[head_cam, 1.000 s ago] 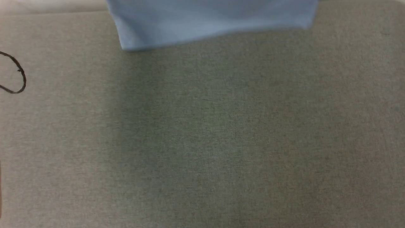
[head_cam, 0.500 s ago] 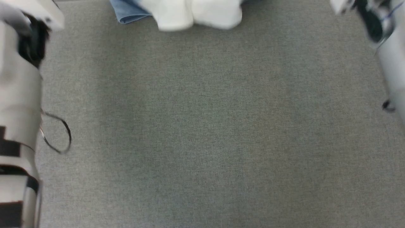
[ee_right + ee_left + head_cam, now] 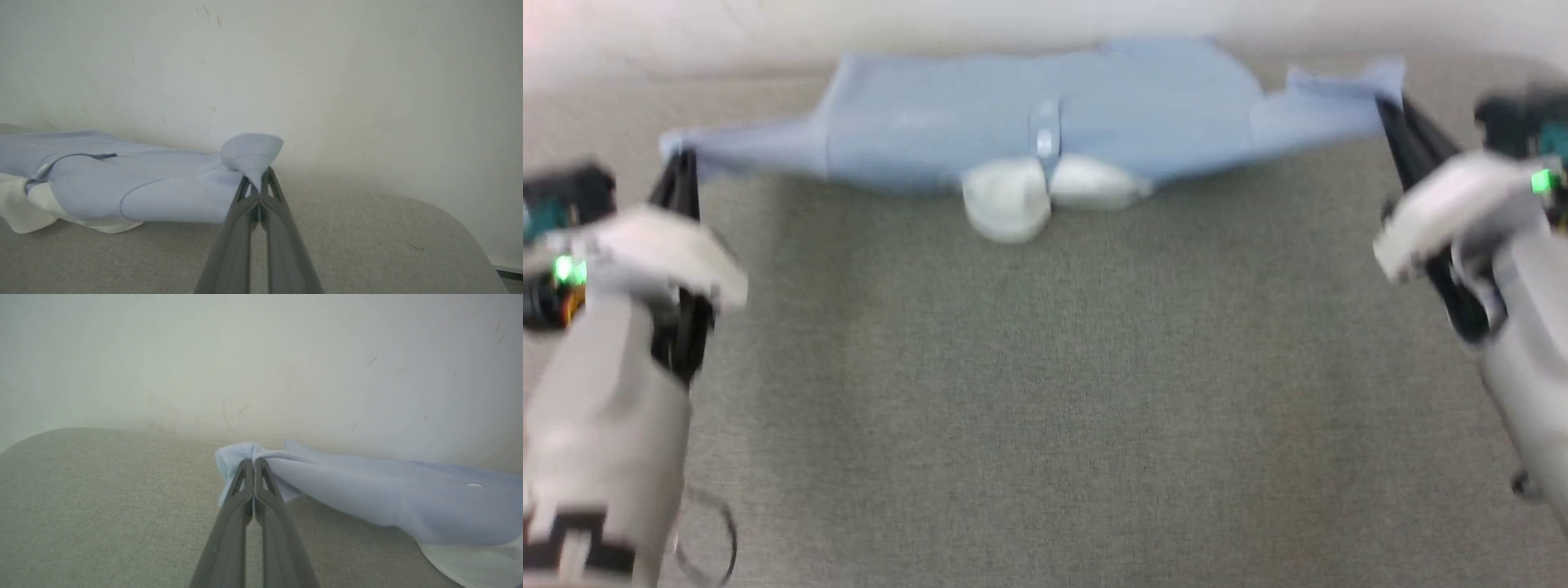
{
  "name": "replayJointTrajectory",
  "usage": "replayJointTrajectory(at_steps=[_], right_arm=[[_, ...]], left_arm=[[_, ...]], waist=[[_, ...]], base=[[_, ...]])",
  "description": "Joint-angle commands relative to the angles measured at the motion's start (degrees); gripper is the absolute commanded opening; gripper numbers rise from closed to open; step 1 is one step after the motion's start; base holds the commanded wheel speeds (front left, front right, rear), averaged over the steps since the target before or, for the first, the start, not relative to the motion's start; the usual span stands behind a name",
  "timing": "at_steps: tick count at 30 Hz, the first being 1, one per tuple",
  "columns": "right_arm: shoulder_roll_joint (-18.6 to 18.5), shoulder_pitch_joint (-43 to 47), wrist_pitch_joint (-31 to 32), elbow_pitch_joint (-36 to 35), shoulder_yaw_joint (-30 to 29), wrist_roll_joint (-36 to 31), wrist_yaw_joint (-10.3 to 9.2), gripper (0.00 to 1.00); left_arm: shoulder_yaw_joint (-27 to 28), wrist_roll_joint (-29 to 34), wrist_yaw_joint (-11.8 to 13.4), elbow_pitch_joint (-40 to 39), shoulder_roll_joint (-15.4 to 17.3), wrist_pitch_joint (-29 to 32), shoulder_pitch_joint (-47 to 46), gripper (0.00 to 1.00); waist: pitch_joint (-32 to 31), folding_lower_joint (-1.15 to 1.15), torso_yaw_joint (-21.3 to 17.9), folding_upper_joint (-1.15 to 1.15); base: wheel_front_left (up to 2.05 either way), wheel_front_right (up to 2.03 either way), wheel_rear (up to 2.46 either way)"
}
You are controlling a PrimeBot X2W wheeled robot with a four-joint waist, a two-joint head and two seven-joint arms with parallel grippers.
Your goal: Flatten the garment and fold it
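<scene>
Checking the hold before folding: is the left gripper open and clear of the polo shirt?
No, the left gripper is shut, its tips pinching a bunched corner of the light blue polo shirt.

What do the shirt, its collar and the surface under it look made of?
The shirt: soft matte knit, likely cotton piqué; fine dimpled texture, limp drape. The collar: white, perhaps a smoother knit; too blurred. The surface: matte grey-beige woven fabric; flecked weave visible.
</scene>
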Motion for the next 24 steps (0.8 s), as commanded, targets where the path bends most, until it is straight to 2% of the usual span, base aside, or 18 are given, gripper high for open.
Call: replayJointTrajectory(at_steps=[1,3,6,10,12,16,17,18,19,20,24], right_arm=[[-1.38,4.25,-0.32,-3.37,-0.94,0.27,-0.04,0.0],[-2.6,9.12,0.78,-7.94,-2.55,0.01,-0.04,0.0],[-4.21,17.15,4.03,-16.3,-6.48,-1.23,-0.04,0.0],[-3.89,29.67,11.06,-29.66,-14.6,-4.03,-0.04,0.0],[-2.35,36.51,15.01,-36.85,-19.87,-6.05,-0.04,0.0],[3.17,49.23,22.72,-49.06,-28.97,-9.47,-0.04,0.0],[3.17,49.23,22.72,-49.06,-28.97,-9.47,-0.04,0.0],[6.36,54.37,25.45,-52.87,-32.17,-10.64,-0.04,0.0],[7.88,56.58,26.46,-54.14,-33.49,-11.17,-0.04,0.0],[7.88,56.58,26.46,-54.14,-33.49,-11.17,-0.04,0.0],[12.7,63.93,28.93,-54.98,-37.22,-13.39,-0.04,0.0]], left_arm=[[0.49,-0.37,0.95,-3.23,1.01,-0.58,4.75,0.0],[0.92,-0.65,2.07,-8.1,2.1,-0.51,10.36,0.0],[1.77,-1.21,5.33,-18.25,3.93,1.23,19.77,0.0],[3.9,-2.55,12.35,-36.34,6.64,7.03,34.51,0.0],[5.44,-3.29,16.72,-46.25,7.69,10.13,42.58,0.0],[8.26,-4.25,25.09,-62.79,8.86,15.8,58.0,0.0],[8.26,-4.25,25.09,-62.79,8.86,15.8,58.0,0.0],[8.68,-4.6,27.84,-68.19,9.12,18.38,64.21,0.0],[8.73,-4.67,28.89,-70.08,9.26,19.41,66.79,0.0],[8.73,-4.67,28.89,-70.08,9.26,19.41,66.79,0.0],[7.29,-5.98,30.84,-73.7,8.44,22.88,73.77,0.0]], waist=[[-5.43,0.01,0.54,0.0],[-7.2,0.01,0.36,0.0],[-9.21,0.01,0.34,0.0],[-10.53,0.01,0.38,0.0],[-10.6,0.01,0.38,0.0],[-10.56,0.01,0.48,0.0],[-10.56,0.01,0.48,0.0],[-10.72,0.01,0.89,0.0],[-10.72,0.01,1.12,0.0],[-10.72,0.01,1.12,0.0],[-11.03,0.01,2.29,0.0]], base=[[0.0,0.0,0.0],[0.0,0.0,0.0],[0.0,0.0,0.0],[0.0,0.0,0.0],[0.0,0.0,0.0],[0.0,0.0,0.0],[0.0,0.0,0.0],[0.0,0.0,0.0],[0.0,0.0,0.0],[0.0,0.0,0.0],[0.0,0.0,0.0]])
